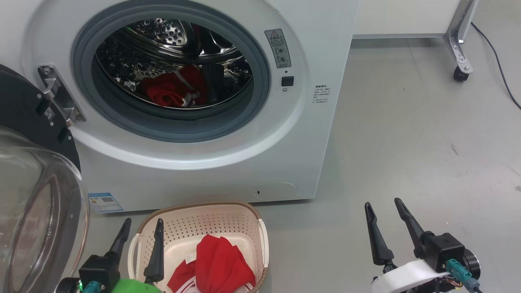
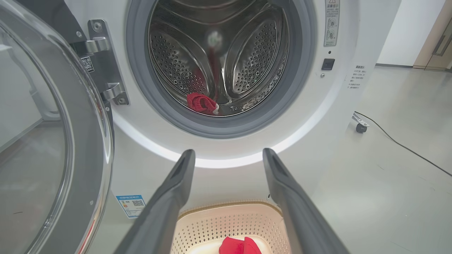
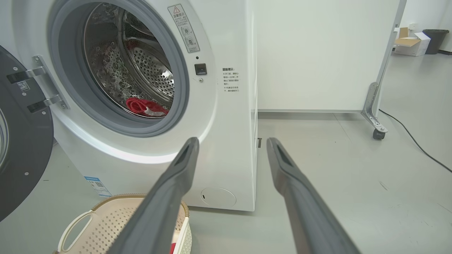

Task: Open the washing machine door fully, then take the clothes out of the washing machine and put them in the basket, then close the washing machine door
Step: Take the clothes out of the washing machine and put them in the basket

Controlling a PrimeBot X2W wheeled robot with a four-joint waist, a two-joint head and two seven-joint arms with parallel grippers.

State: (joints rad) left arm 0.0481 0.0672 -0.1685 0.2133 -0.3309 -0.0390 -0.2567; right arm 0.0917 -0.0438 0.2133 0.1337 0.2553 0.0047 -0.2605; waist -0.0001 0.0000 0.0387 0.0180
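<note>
Upper centre of the head view, inside the drum: one red garment lies bunched on the bottom of the drum of the washing machine. Its longer side runs left to right across the frame.
Lower middle of the frame: the basket stands on the floor just before the machine, with red clothes already in it.
Door: the washing machine door is swung wide at the left edge, with its glass bowl towards the camera and clear of the opening.
Left pincer: fingers spread and empty, at the lower left and overlapping the basket's left rim in the frame.
Right pincer: fingers spread and empty, at the lower right over bare floor, beyond the machine's right edge.
Bearing: the garment lies almost straight up the frame from the left pincer. From the right pincer it lies up and well to the left.
Nearer arm: the left, by my judgement.
Approach: the reach probably has to rise and go forward through the grey rubber ring, then close across the garment's short side.
</note>
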